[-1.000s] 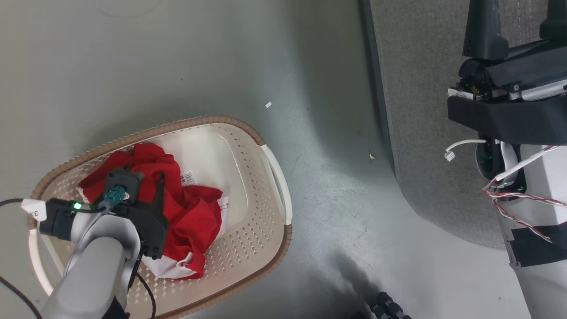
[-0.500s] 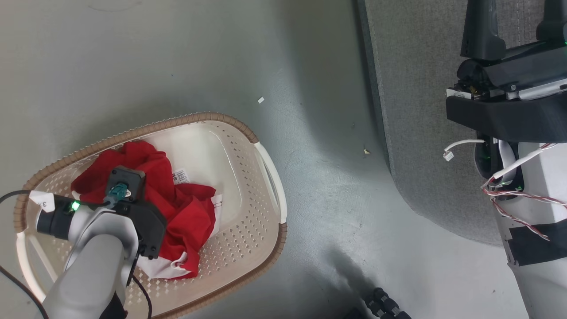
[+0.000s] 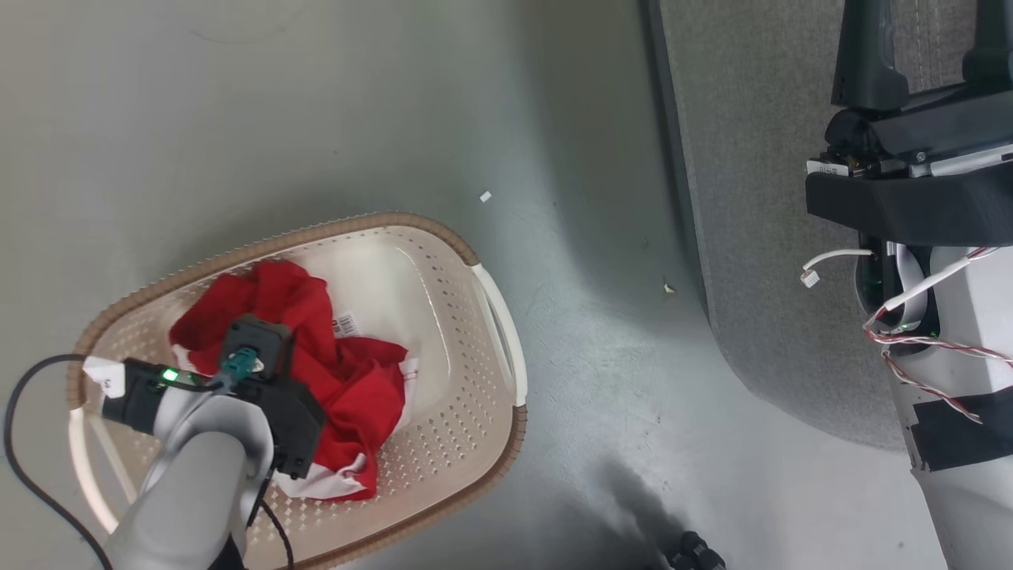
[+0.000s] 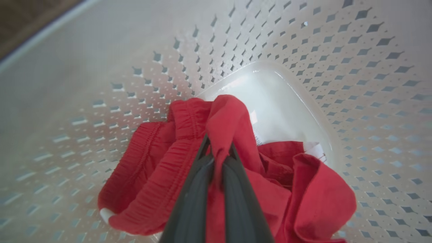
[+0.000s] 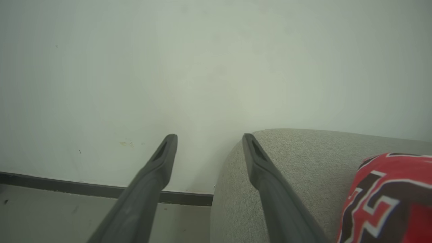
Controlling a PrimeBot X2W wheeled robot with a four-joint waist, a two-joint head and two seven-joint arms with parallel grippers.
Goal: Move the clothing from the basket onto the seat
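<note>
Inside the basket (image 4: pixel 303 50), left gripper (image 4: pixel 218 145) pinches clothing (image 4: pixel 162 168) (clamped nearly closed).

The basket (image 3: pixel 443 451) was seen in cream, patterned with rows of small diamond-shaped holes, edged with a brown woven-look rim (image 3: pixel 372 219) and fitted with white handles (image 3: pixel 500 317), while the clothing (image 3: pixel 356 380) in it was coloured red with white trim. On the grey, finely flecked seat (image 3: pixel 752 237) at the right, a red garment (image 5: pixel 388 199) was marked with black, white-outlined numerals. The floor (image 3: pixel 316 119) was rendered in dull grey-green, and the left gripper (image 4: pixel 218 150) and right gripper (image 5: pixel 209 141) in dark grey.
</note>
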